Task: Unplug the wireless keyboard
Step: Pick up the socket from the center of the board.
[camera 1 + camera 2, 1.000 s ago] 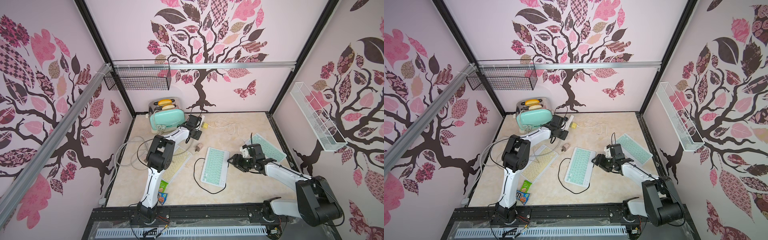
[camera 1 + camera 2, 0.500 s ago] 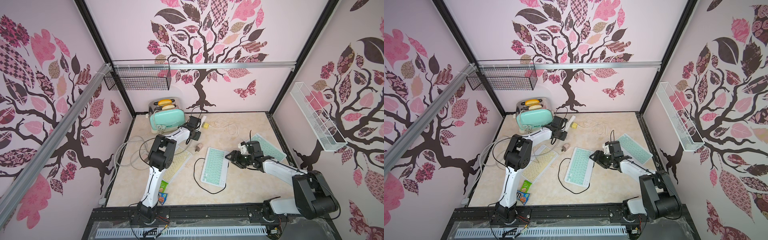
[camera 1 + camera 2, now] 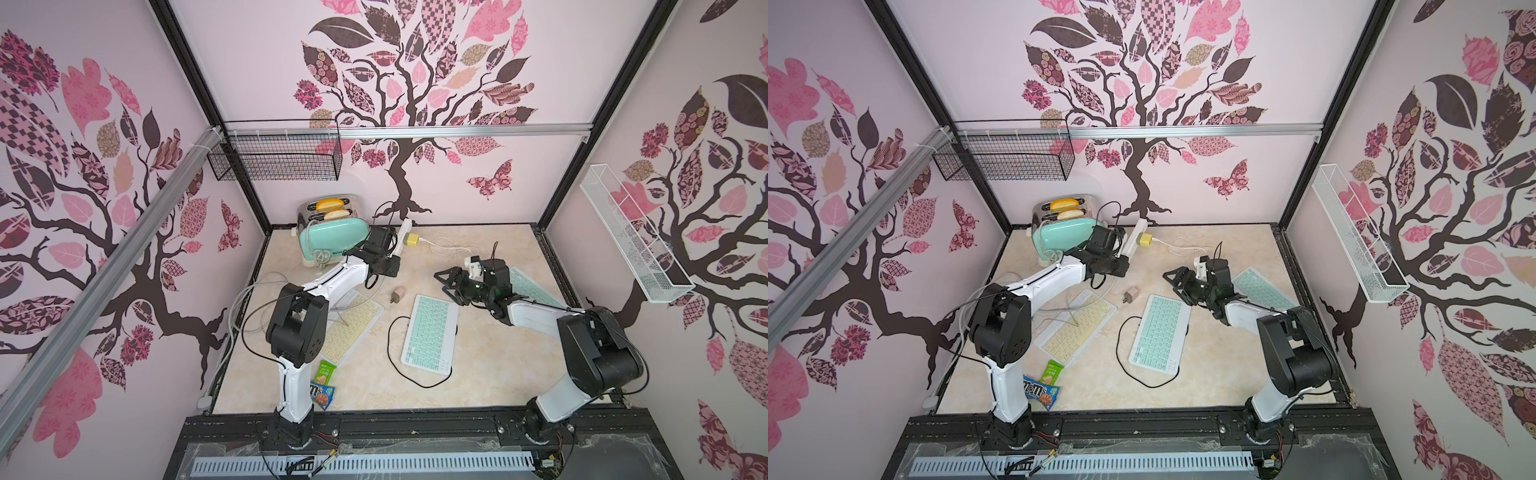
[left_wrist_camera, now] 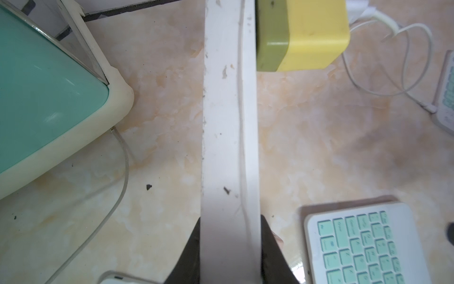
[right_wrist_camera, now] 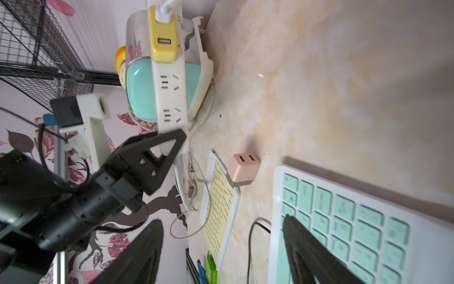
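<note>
Bracing for the pull: the left gripper (image 4: 230,221) clamps one end of the white power strip (image 4: 228,110), fingers pressed to both its sides, apparently to steady it. A yellow charger (image 4: 312,34) sits plugged in near the other end, and its white cable (image 3: 451,246) runs to the green keyboard (image 3: 536,286) by the right wall. The right gripper (image 3: 445,283), empty and spread wide, hovers between that keyboard and the strip. A second ago it hung nearer the front, beside the middle keyboard (image 3: 430,330), jaws narrower.

Bright, even light, soft shadows; wide-angle bowing at edges; slightly blurred wrist-view foregrounds.
</note>
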Robot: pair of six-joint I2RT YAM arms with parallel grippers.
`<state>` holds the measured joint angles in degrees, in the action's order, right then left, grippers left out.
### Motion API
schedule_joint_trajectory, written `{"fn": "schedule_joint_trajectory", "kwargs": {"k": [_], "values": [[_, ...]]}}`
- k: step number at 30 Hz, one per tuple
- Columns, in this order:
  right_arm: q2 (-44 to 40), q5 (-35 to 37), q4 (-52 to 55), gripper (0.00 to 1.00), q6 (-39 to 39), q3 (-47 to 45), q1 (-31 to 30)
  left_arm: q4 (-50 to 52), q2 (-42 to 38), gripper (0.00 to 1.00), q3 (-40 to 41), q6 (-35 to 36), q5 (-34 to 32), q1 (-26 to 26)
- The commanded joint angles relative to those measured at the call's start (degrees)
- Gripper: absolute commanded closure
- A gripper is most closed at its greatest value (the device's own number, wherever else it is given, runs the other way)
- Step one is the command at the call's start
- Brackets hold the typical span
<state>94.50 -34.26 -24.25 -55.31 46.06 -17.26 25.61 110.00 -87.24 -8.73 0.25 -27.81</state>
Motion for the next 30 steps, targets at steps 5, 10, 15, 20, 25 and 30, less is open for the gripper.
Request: {"fn": "schedule_joint_trajectory", "kwargs": {"k": [5, 10, 15, 20, 25, 30], "values": [[7.8, 2.9, -12.3, 0.12, -5.5, 5.9, -2.6, -2.3, -5.7, 1.0, 3.7, -6.0, 1.3, -3.9], [11.3, 4.4, -15.5, 0.13, -6.7, 7.8, -2.8, -0.8, -6.4, 1.0, 4.5, -6.6, 0.6, -5.3], [14.4, 6.5, -16.3, 0.14, -8.2, 10.1, -2.7, -0.4, -7.4, 1.0, 6.4, -6.7, -0.5, -5.7], [19.5, 6.2, -21.8, 0.19, -12.3, 13.8, -2.3, -0.5, -8.3, 1.0, 7.7, -6.9, -0.2, -5.8], [22.9, 4.6, -19.6, 0.27, -13.0, 18.3, -2.3, -0.6, -8.6, 1.0, 8.5, -7.0, 0.1, -5.8], [25.3, 2.9, -22.6, 0.38, -15.1, 19.1, -2.5, -0.9, -8.5, 1.0, 8.7, -7.0, 0.1, -5.8]]}}
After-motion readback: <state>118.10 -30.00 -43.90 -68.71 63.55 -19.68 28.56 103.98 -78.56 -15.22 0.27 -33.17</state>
